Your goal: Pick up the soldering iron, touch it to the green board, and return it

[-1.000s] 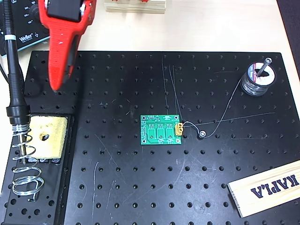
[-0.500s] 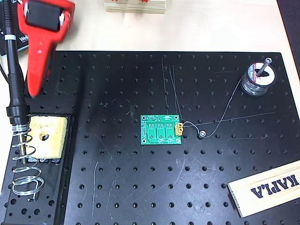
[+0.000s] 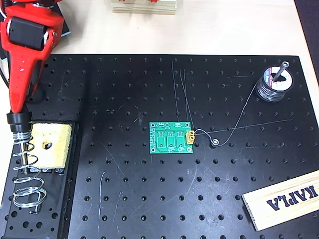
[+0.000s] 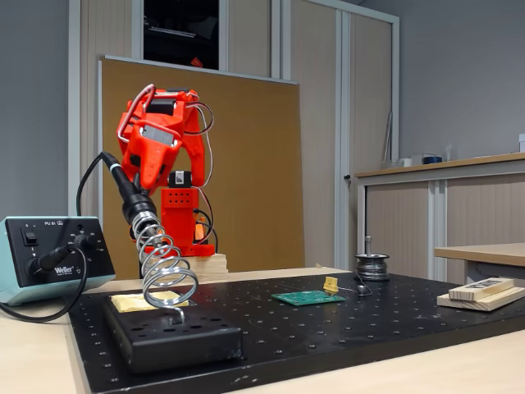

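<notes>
Claw (image 3: 19,102) sits over the soldering iron (image 3: 16,118) handle, closure impossible to tell. Iron seems light, stiff, smooth; grip mid-handle, away from hot tip.

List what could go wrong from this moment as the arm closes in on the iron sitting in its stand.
The end effector sits right over the soldering iron handle, above the coiled stand; a skewed grasp could jam the iron in the coil or tip the stand. The black cable loops toward the station and might snag when lifted. On the way to the green board, the tip could catch the thin solder wire lying beside it.
</notes>
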